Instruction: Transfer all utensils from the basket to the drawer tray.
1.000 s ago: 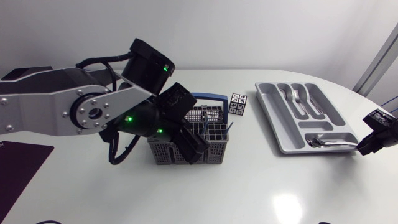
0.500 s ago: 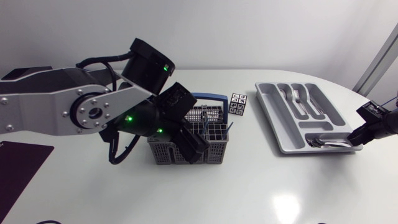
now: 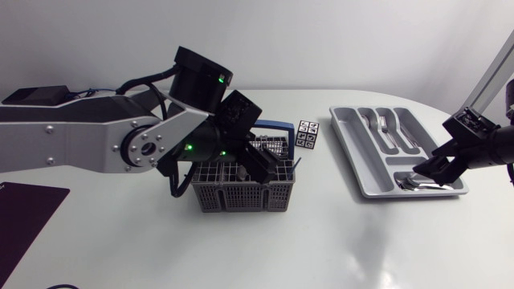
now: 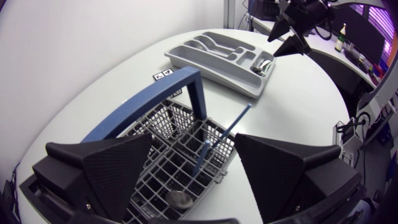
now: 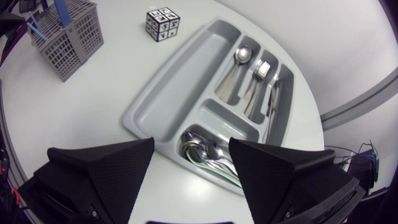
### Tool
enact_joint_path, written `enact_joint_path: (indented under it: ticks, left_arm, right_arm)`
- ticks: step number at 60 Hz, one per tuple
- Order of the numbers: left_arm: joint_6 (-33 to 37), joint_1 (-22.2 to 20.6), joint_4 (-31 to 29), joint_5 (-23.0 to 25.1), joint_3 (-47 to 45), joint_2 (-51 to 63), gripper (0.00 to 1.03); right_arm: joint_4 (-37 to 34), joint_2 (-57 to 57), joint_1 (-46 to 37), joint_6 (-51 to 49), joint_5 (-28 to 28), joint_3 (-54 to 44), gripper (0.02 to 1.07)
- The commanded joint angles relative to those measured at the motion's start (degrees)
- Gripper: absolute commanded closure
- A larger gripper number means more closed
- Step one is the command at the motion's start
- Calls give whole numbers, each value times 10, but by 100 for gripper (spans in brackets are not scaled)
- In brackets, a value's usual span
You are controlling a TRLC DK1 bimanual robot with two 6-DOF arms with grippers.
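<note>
The left pincer [image 4: 194,146] was seen spread wide above the grey mesh basket [image 4: 158,180], with nothing pinched. Between its fingers a thin blue-handled utensil [image 4: 222,134] was found leaning in a compartment, touched by neither finger as far as could be told. A metal spoon was standing bowl-up under the pincer in a basket compartment. The basket's blue hoop was raised just ahead of the fingers. A small black-and-white patterned cube [image 3: 306,134] was set on the white worktop [image 3: 321,241], well ahead of that pincer. The grey plastic drawer tray [image 5: 155,106] was placed under the right pincer [image 5: 191,146], which was spread and empty directly over silver spoons [image 5: 205,155] in the cross compartment.

A poor closure was judged the main risk. The slim, tilted handle could be pushed aside rather than pinched, or snagged in the mesh on lifting, so that the light basket would be dragged or tipped. The hoop could also be struck by a finger.
</note>
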Motion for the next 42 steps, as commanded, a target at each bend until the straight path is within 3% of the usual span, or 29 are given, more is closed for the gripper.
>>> enact_joint_path:
  ticks: [1,15,32,34,42]
  left_arm:
    - [9,5,25,-11,-26,19,17]
    - [12,7,42,-25,-32,41,31]
    - [16,3,91,-35,-61,46,66]
    - [16,2,99,-36,-64,46,75]
    - [16,-1,110,-36,-69,42,93]
  right_arm:
    - [-8,-41,40,37,0,-33,17]
    - [-15,-91,124,83,13,-70,15]
    - [-6,-101,170,108,22,-103,15]
    - [-5,-104,177,110,26,-106,15]
    - [-3,-106,186,115,29,-107,15]
